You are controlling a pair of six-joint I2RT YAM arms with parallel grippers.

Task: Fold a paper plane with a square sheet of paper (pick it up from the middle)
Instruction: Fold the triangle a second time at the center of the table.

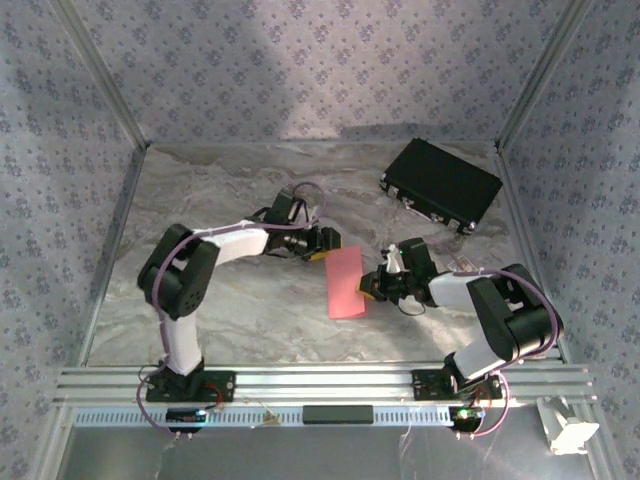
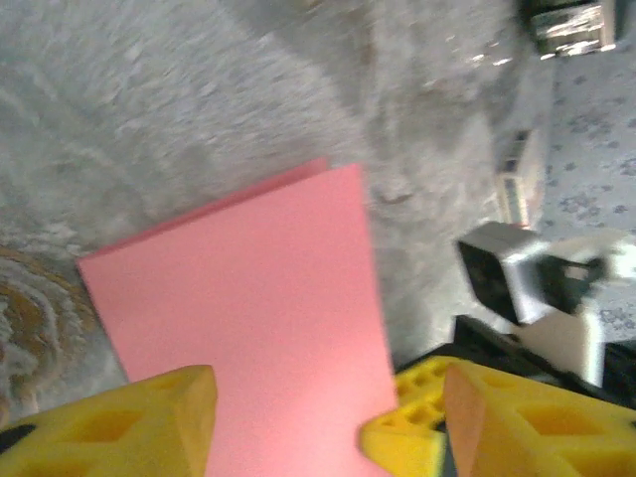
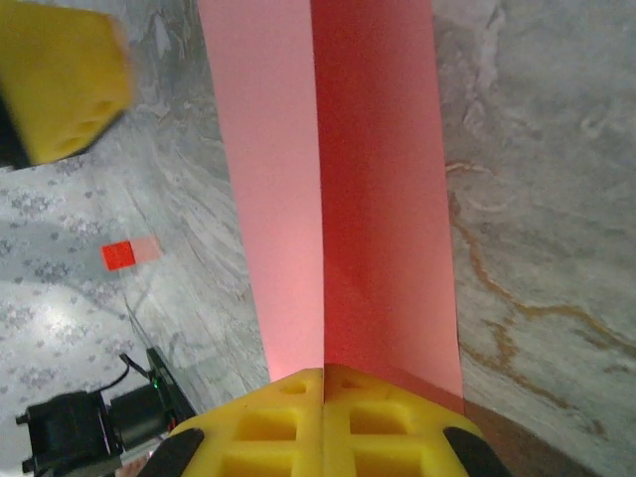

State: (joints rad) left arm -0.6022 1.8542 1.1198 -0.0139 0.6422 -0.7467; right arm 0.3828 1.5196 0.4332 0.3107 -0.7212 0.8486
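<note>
The square sheet of paper (image 1: 346, 283) is salmon pink and folded in half into a narrow strip, lying mid-table. My right gripper (image 1: 371, 286) is at the strip's right edge. In the right wrist view its yellow fingers are pressed together on the sheet (image 3: 328, 199) at the centre crease, where the right gripper (image 3: 323, 386) is shut. My left gripper (image 1: 324, 246) hovers at the strip's far end. In the left wrist view the left gripper (image 2: 328, 425) stands open, one yellow finger on each side over the pink sheet (image 2: 248, 298), with nothing held between them.
A black rectangular case (image 1: 441, 184) lies at the back right. Patterned walls and metal rails enclose the table on three sides.
</note>
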